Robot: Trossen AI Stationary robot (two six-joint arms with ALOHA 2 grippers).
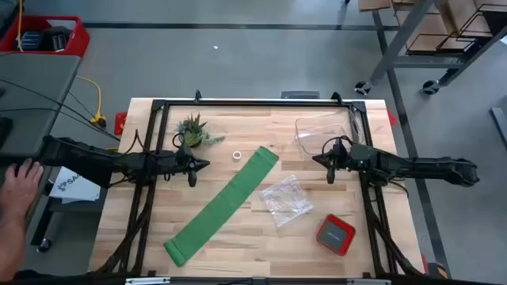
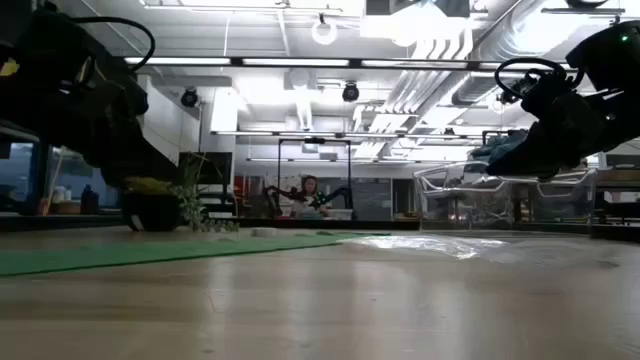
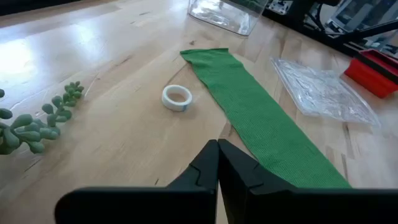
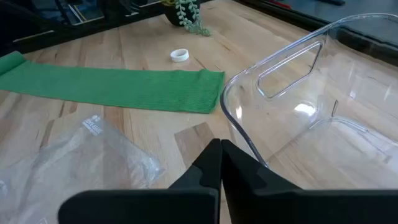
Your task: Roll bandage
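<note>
Jaws pressed together, empty, on both the left gripper and right gripper. Both arms stretched level inward from the table's sides, fingers raised off the wood. Bright green flat fabric bandage strip lying unrolled, diagonal between them, one end beside small white tape ring. Crinkly clear plastic bag near, possibly touching the strip.

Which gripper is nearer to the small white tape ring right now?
Left. The left gripper, shut, hangs just beside the white tape ring, on its plant side. The right gripper, also shut, sits well beyond it, past the bandage's upper end, by the clear container.
</note>
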